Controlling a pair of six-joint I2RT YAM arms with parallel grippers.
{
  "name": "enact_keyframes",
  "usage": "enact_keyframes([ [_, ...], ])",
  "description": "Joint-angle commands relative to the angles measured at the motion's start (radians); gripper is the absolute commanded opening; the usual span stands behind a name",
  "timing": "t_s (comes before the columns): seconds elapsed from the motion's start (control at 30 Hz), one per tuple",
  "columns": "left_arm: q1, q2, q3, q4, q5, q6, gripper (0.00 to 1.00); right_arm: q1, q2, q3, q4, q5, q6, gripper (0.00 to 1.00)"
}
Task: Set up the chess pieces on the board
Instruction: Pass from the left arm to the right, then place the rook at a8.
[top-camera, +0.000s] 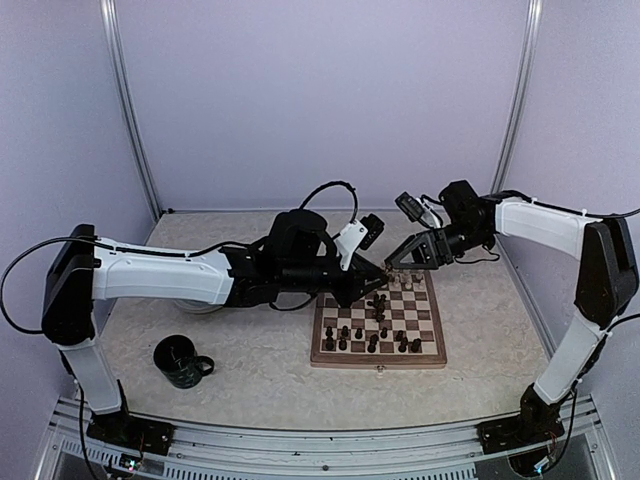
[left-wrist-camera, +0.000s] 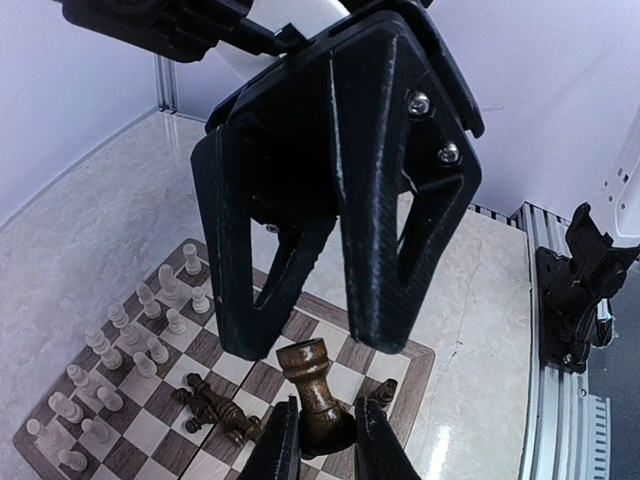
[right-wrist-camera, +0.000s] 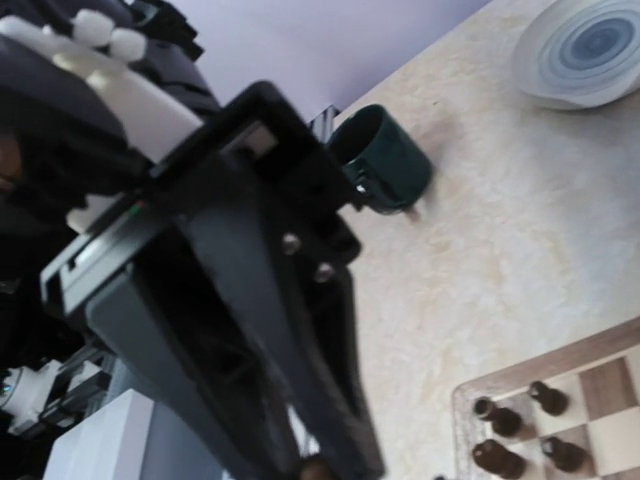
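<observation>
Pinching dark piece (left-wrist-camera: 312, 385), left hand (left-wrist-camera: 322, 450); long axis near-upright, crown up.

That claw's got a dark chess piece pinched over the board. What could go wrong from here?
The left gripper holds the dark piece looking tilted, so it may topple when set down. Two fallen dark pieces lie on the board right beside it and could get bumped. The right gripper hangs close over the same far edge, so the arms might clash.

A dark green mug (right-wrist-camera: 385, 160) and swirl-patterned plate (right-wrist-camera: 585, 50) sit beyond the board (right-wrist-camera: 610, 388) corner holding dark pieces (right-wrist-camera: 549, 398).
</observation>
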Motion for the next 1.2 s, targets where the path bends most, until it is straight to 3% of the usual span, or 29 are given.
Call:
enact_keyframes([
  [0.0,-0.005,0.02,0.039,0.014,0.012,0.01,0.1,0.023,0.014,-0.019,-0.042,-0.05,-0.045,0.45],
  [0.17,-0.006,0.02,0.042,0.015,0.009,0.007,0.1,0.033,0.021,-0.014,-0.049,-0.051,-0.056,0.36],
  [0.37,-0.006,0.029,0.048,-0.002,-0.004,0.003,0.11,0.034,0.017,-0.009,-0.049,-0.05,-0.069,0.1],
  [0.47,-0.006,0.032,0.056,-0.022,-0.07,-0.001,0.28,0.032,0.009,-0.003,-0.048,-0.015,-0.077,0.04],
  [0.7,-0.001,-0.039,0.081,-0.132,-0.287,0.106,0.51,-0.013,-0.096,-0.029,-0.026,0.228,-0.122,0.02],
  [0.93,0.083,-0.095,0.038,-0.166,-0.347,0.082,0.54,-0.012,-0.325,-0.24,0.037,0.603,-0.269,0.02],
  [1.03,0.12,-0.125,-0.044,-0.106,-0.335,0.05,0.56,-0.011,-0.433,-0.339,0.026,0.717,-0.356,0.02],
  [1.17,0.132,-0.105,-0.011,-0.139,-0.264,0.043,0.55,-0.005,-0.565,-0.469,0.027,0.782,-0.444,0.02],
])
